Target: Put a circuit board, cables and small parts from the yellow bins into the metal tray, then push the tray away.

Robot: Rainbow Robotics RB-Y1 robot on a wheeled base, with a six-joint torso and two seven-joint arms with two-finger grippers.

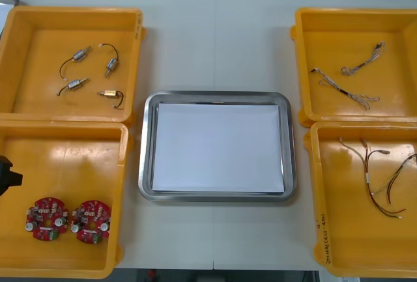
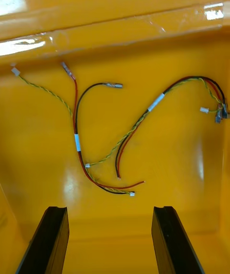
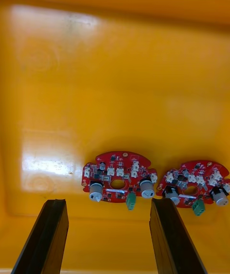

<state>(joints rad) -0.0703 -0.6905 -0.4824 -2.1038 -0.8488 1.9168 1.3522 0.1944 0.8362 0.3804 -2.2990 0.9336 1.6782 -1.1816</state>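
The metal tray (image 1: 146, 165), white inside, lies at the table's middle with nothing in it. Two round red circuit boards (image 1: 47, 219) (image 1: 91, 221) rest side by side in the near left yellow bin (image 1: 65, 145). My left gripper (image 3: 108, 204) hangs open well above that bin's floor. One board (image 3: 119, 183) lies a little beyond the gap between the fingers and the other board (image 3: 194, 190) past one fingertip. My right gripper (image 2: 108, 211) is open over the near right bin (image 1: 326, 230), short of the red, yellow and black cables (image 2: 120, 135) (image 1: 378, 178).
The far left bin (image 1: 26, 47) holds several small metal parts (image 1: 81, 53) with black leads. Twisted cables (image 1: 348, 83) lie in the far right bin (image 1: 313, 41). A black piece of my left arm (image 1: 6, 176) shows at the table's left edge.
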